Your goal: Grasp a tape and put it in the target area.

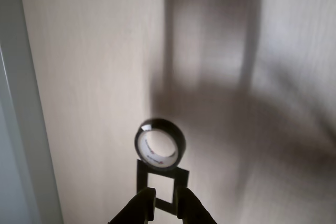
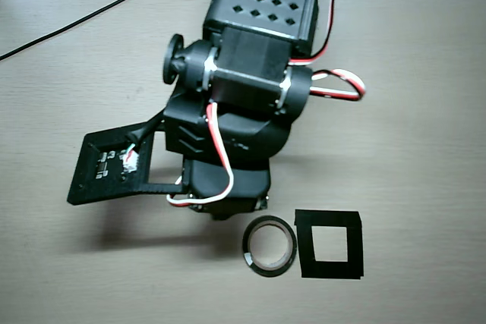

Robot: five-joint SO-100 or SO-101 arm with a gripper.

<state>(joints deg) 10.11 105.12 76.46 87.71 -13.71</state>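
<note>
So the tape (image 2: 269,245) sits flat just beside the square (image 2: 329,243), not inside, and the gripper (image 1: 165,199) looks nearly closed, empty.

In the overhead view, tape (image 2: 269,245) lies on the table (image 2: 425,111); square frame (image 2: 329,243) touching its right.

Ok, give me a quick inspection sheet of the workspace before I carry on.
Surface: pale wood-grain table, bare apart from the items below.
Job's things: tape roll lying flat, just beside the black square outline, not inside it.
Clutter: nothing seen.
Gripper: gripper low in the wrist view, fingertips close together, holding nothing.
Cables: black cable across the top left of the overhead view; red and white wires on the arm.
Surroundings: pale edge strip along the table.
</note>
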